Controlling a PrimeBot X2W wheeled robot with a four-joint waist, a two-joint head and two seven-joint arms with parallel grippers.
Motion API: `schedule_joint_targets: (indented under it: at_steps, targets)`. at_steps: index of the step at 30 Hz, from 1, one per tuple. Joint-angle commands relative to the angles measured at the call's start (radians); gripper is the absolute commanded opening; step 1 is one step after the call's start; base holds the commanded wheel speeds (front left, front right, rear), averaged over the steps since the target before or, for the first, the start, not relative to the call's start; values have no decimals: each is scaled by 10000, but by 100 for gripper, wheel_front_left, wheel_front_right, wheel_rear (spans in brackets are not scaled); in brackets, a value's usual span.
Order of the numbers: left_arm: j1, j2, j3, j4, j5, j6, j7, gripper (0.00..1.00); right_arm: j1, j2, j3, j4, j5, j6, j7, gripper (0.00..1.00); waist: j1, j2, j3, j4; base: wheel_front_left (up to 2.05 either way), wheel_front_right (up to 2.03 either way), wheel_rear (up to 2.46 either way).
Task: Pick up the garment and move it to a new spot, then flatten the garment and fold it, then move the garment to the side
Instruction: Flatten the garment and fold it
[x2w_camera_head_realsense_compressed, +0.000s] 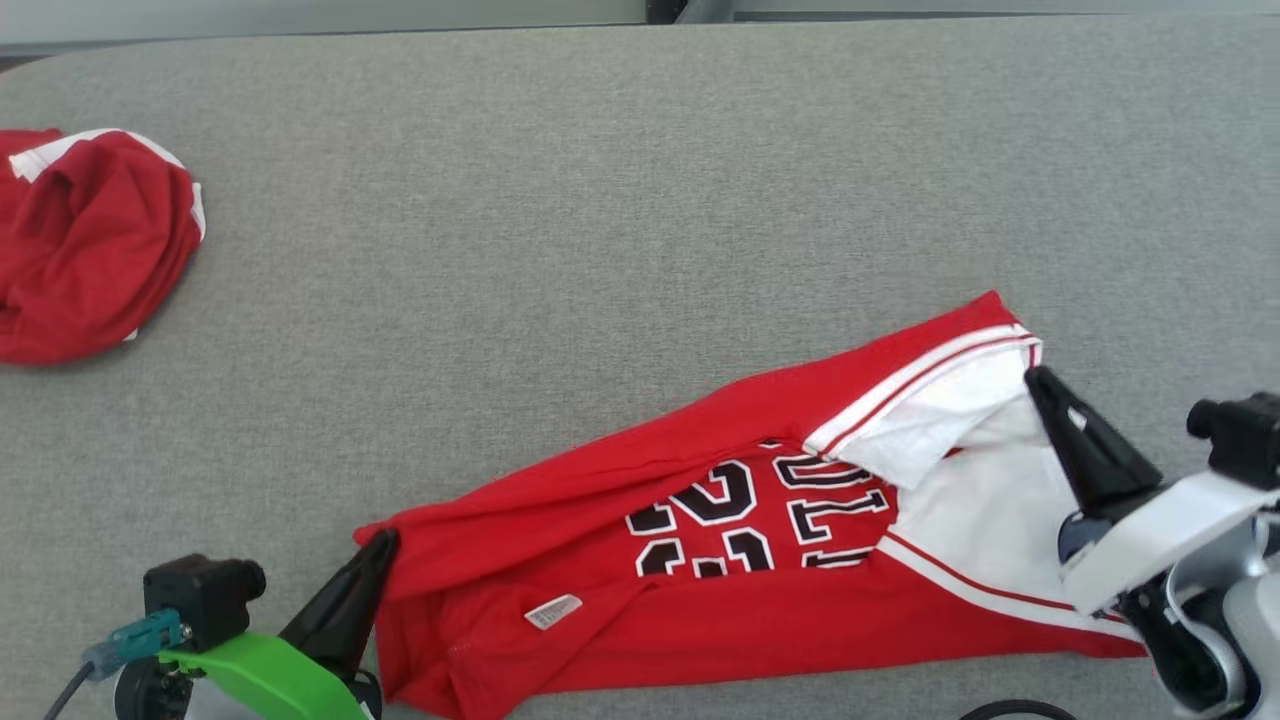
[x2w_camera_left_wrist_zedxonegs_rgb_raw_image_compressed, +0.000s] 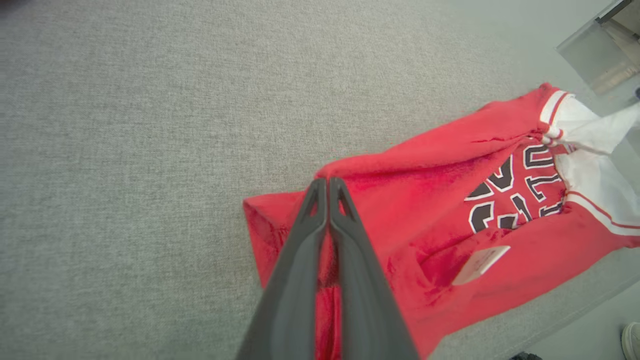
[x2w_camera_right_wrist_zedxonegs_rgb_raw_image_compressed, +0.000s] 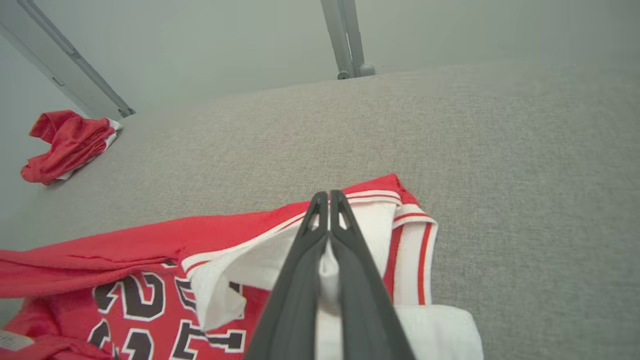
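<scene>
Two tight pinches on the garment (x2w_camera_head_realsense_compressed: 600, 480): left gripper (x2w_camera_head_realsense_compressed: 383, 545) on red, right gripper (x2w_camera_head_realsense_compressed: 1036, 379) on white.

free: grey tabletop (x2w_camera_head_realsense_compressed: 640, 180) centre, far | obstacles: crumpled red cloth (x2w_camera_head_realsense_compressed: 90, 250) left edge; garment (x2w_camera_head_realsense_compressed: 700, 540) near right

A grey, woven-fabric bench (x2w_camera_head_realsense_compressed: 600, 200) spreads across the head view. Near its far left edge lies a crumpled red cloth (x2w_camera_head_realsense_compressed: 90, 245) with white trim, bunched into a loose heap. Beyond the bench's far edge, in the right wrist view, a grey metal post (x2w_camera_right_wrist_zedxonegs_rgb_raw_image_compressed: 347, 40) stands upright and a slanted metal rail (x2w_camera_right_wrist_zedxonegs_rgb_raw_image_compressed: 65, 65) runs behind the cloth.
</scene>
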Motion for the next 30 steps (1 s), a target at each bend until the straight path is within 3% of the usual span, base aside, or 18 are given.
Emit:
schedule_joint_targets:
  at_steps: [1, 8, 16, 24, 30]
  targets:
    - [214, 60, 54, -159, -63, 117, -127, 0, 283, 179, -135, -168, -145, 0, 37, 0, 0, 120, -199, -356, 0, 0, 0]
    - [723, 200, 208, -938, 176, 642, -548, 0, 1098, 994, -574, -799, -844, 0, 207, 0, 0, 120, -307, -610, 0, 0, 0]
    - [201, 566, 255, -1670, 827, 1059, -366, 0, 1394, 1135, -1509, -1797, -1078, 0, 615, 0, 0, 120, -544, -503, 0, 0, 0]
    - [769, 272, -305, -1711, 700, 912, -211, 0, 1945, 1451, -1793, -2174, -1106, 0, 968, 0, 0, 120, -404, -579, 0, 0, 0]
    - [1092, -196, -697, -546, 761, 838, -507, 0, 2177, 1590, -1412, -1478, -1274, 0, 1172, 0, 0, 120, -331, -614, 0, 0, 0]
